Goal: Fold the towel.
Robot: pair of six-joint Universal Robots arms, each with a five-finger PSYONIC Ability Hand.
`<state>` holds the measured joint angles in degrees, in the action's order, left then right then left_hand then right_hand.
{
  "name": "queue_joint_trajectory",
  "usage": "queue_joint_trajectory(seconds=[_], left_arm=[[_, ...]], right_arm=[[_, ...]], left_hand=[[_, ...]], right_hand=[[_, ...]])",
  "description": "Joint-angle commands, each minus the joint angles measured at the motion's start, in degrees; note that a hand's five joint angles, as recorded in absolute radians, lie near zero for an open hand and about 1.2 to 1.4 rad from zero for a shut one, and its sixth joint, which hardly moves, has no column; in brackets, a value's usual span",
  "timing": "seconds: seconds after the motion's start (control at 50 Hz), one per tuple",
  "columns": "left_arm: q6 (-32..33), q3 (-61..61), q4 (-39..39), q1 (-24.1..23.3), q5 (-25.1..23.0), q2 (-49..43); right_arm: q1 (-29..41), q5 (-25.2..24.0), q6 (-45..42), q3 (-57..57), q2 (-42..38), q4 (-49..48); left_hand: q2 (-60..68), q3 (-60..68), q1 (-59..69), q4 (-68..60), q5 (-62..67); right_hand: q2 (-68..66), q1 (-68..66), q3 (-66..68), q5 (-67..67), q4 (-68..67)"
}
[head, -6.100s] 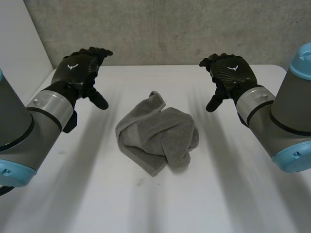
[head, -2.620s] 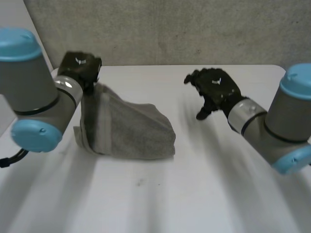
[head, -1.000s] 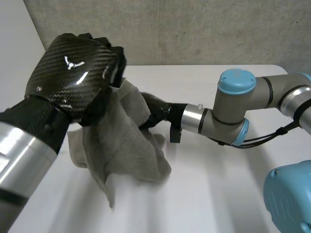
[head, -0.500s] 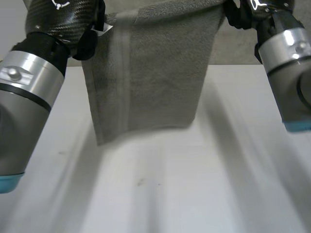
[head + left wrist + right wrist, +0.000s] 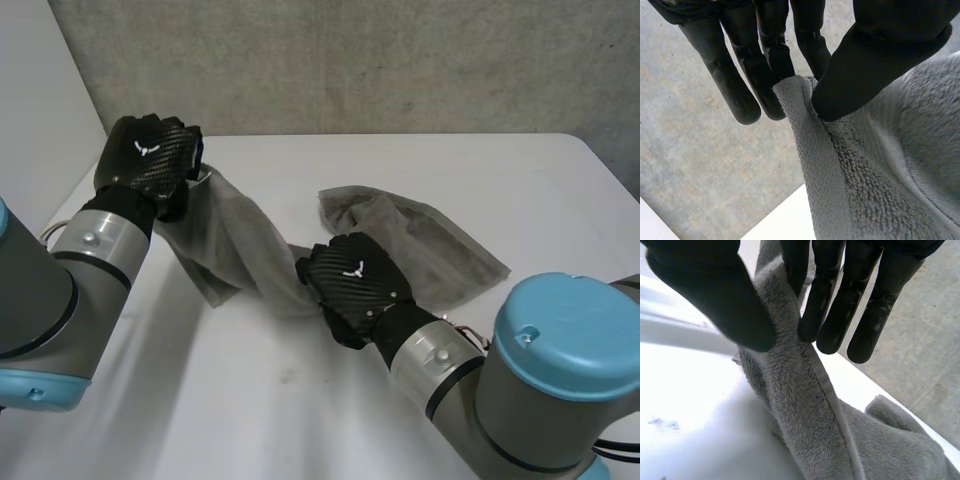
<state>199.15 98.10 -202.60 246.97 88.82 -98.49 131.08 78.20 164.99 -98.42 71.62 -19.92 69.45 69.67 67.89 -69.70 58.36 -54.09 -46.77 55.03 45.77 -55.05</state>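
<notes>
Grey looped terry: the towel (image 5: pixel 240 255), strung as a sagging, twisted band across the middle of the frame, its far end spread in a crumpled wedge on the worktop (image 5: pixel 300 420) right of centre. At upper left, glossy carbon-weave left hand (image 5: pixel 148 160), held above the surface, pinching a hemmed corner between thumb and straight fingers. Just below centre, right hand (image 5: pixel 352 285), low over the worktop, clamping a bunched, hemmed fold between thumb and fingers. Smooth white worktop beneath. Rough grey concrete wall (image 5: pixel 350 60) along the top, plain white panel (image 5: pixel 40 80) at far left.
</notes>
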Motion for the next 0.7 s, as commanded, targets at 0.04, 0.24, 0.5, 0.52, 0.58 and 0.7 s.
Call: queue_joint_trajectory(seconds=[0.04,0.24,0.5,0.52,0.58,0.7], left_arm=[[-0.08,3.15,0.01,0.26,-0.14,1.89],[-0.26,7.02,0.1,0.17,-0.14,7.78],[-0.43,5.27,0.1,-0.44,-0.05,12.26],[-0.43,5.26,0.1,-0.44,-0.05,12.27],[-0.52,4.12,0.36,-0.62,0.13,13.14],[-1.05,1.66,0.89,-1.85,0.39,14.55]], right_arm=[[-1.88,0.28,0.42,6.05,0.19,2.78],[-12.06,0.28,1.3,16.5,-1.82,16.04],[-20.42,-5.77,5.08,14.58,-5.87,26.59],[-20.42,-5.78,5.08,14.57,-5.87,26.6],[-21.74,-8.42,5.96,11.41,-5.96,26.51],[-21.57,-10.44,10.97,7.54,-6.4,23.79]], left_hand=[[10.55,10.33,12.11,-10.3,11.64],[10.55,10.33,12.11,-10.3,11.64],[10.55,10.33,12.11,-10.3,11.64],[10.55,10.33,12.11,-10.3,11.64],[10.55,10.33,12.11,-10.3,11.64],[10.55,10.33,12.11,-10.3,11.64]], right_hand=[[21.8,14.48,-22.75,-23.48,22.76],[29.71,22.38,-30.65,-31.39,30.67],[37.95,30.63,-38.89,-39.63,38.91],[37.95,30.63,-38.89,-39.63,38.91],[37.28,29.95,-38.22,-38.96,38.24],[36.27,28.95,-37.21,-37.95,37.23]])
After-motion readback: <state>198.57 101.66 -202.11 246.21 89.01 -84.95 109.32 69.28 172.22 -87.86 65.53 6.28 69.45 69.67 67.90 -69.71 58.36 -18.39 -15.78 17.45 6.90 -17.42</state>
